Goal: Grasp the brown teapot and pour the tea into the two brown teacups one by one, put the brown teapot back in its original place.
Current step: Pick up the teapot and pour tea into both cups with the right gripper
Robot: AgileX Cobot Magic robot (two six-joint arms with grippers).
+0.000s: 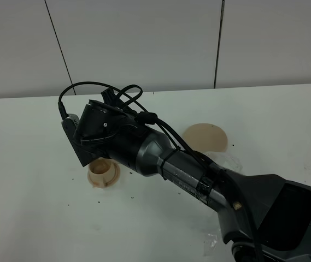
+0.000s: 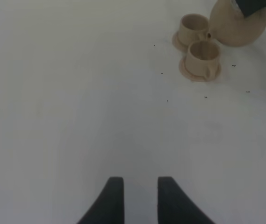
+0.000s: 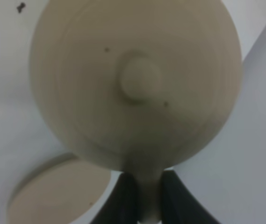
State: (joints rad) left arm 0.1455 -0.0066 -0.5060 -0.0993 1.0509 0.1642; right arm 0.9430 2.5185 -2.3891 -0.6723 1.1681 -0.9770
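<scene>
The brown teapot fills the right wrist view from above, with its lid knob in the middle. My right gripper is shut on its loop handle. In the left wrist view the teapot hangs right beside the two brown teacups, each on a small saucer, with its spout by the farther cup. In the high view my right arm hides the teapot and shows one cup. The large tan saucer lies bare. My left gripper is open and empty, far from the cups.
A white table with small dark specks carries everything. A white panelled wall stands behind it. A flat tan round shape shows under the teapot in the right wrist view; I cannot tell which piece it is.
</scene>
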